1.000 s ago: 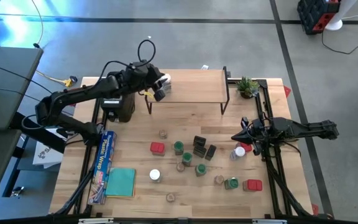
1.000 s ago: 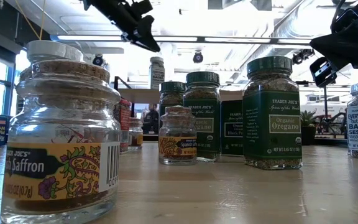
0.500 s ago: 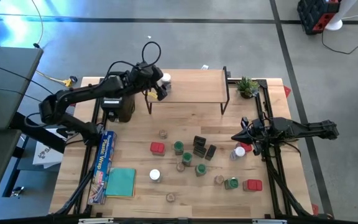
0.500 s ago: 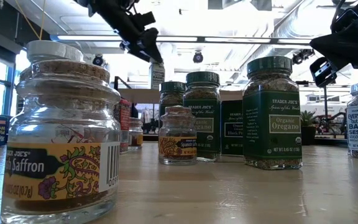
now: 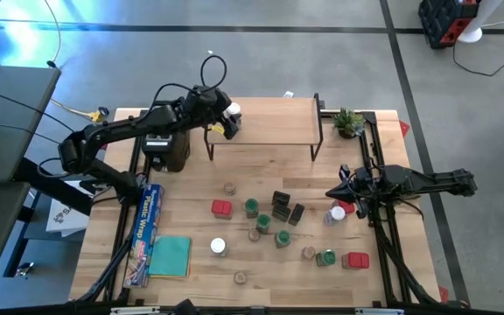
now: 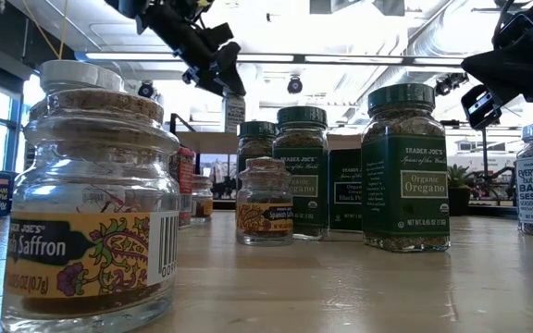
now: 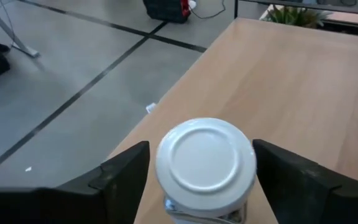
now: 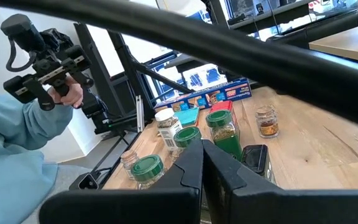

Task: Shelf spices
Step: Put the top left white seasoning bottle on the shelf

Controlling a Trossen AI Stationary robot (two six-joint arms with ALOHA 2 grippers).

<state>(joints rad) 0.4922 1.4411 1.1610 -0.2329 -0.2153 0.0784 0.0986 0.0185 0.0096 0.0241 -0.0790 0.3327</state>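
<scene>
Nearly all the spices (image 5: 274,219) sit loose on the desk (image 5: 383,271), unshelved. The right gripper (image 5: 332,192) waits above them, fingers pressed together. Farther back, one white-lidded jar (image 7: 205,163) stands on the shelf (image 5: 274,122) at its left end, between the left gripper's (image 5: 227,122) spread fingers. Judged barely begun.
</scene>
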